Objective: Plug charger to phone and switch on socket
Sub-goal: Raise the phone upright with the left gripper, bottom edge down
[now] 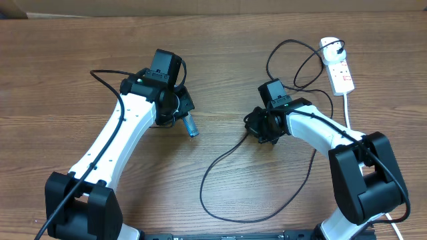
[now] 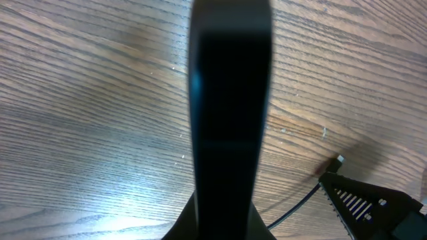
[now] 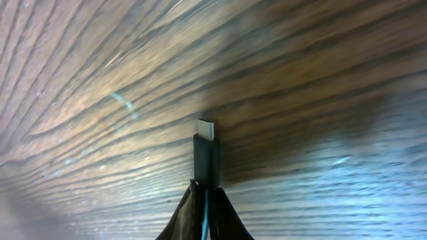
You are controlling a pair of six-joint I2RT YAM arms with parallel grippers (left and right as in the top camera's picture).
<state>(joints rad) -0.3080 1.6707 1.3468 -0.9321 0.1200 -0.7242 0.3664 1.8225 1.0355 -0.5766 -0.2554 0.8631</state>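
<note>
My left gripper (image 1: 179, 110) is shut on the phone (image 1: 192, 127) and holds it off the table, cyan end pointing toward the right arm. In the left wrist view the phone (image 2: 230, 100) is a dark upright bar seen edge-on. My right gripper (image 1: 257, 127) is shut on the charger's black connector (image 3: 206, 157), whose metal tip sticks out past the jaws (image 3: 205, 200). The connector tip (image 2: 339, 160) also shows in the left wrist view, apart from the phone. The charger cable (image 1: 220, 215) loops over the table to its black plug (image 1: 331, 48) in the white socket (image 1: 340, 70).
The socket's thick white lead (image 1: 347, 107) runs down the right side beside my right arm. The black cable makes a wide loop on the wooden table (image 1: 67, 60) in front of the right arm. Cardboard lies along the far edge.
</note>
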